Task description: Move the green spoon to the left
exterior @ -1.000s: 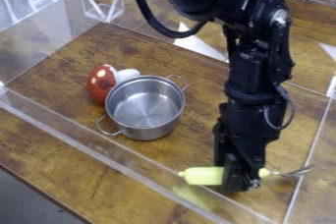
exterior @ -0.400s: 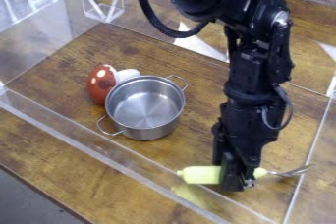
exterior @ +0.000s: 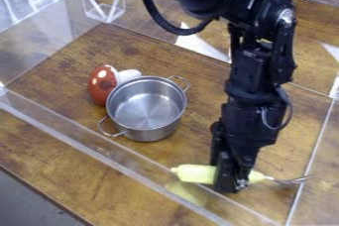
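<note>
Grainy wooden table (exterior: 93, 66), gripper (exterior: 231, 182) seemingly pinching rounded green spoon (exterior: 195, 173).

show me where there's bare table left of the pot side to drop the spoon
Bare wood lies in front of the steel pot, along the near clear wall, and between pot and hand. Far wood behind the mushroom toy is bare too. It is crowded around the hand gripping the green spoon.

Shiny steel pot with two side handles (exterior: 146, 109) left of centre on the dark wooden bench (exterior: 79, 66). Red-and-white mushroom-shaped toy (exterior: 106, 81) lying on its side, touching the pot's upper-left rim. Clear acrylic walls (exterior: 40, 32) around the bench edges.
</note>
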